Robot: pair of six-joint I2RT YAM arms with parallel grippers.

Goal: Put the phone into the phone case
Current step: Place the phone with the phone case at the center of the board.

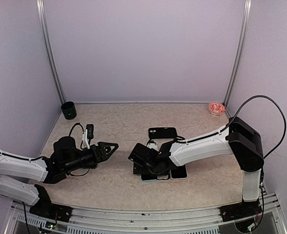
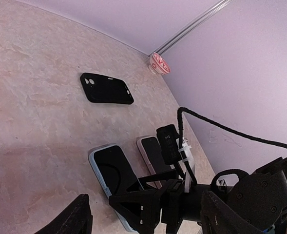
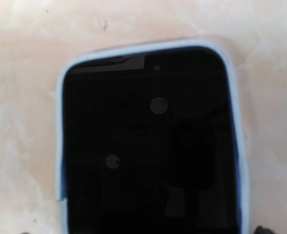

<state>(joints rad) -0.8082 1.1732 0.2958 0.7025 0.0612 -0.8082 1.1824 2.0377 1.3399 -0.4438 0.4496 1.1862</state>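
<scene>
The phone is seen lying within a blue case on the tabletop. The left end effector and right end effector are spread wide, nothing grasped.

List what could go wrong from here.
1. The right gripper hangs low over the blue-rimmed phone. Pulling away could drag it into the second phone close beside it.
2. The blue rim seems to break off along that phone's left edge in the right wrist view, so it may not be fully seated.
</scene>
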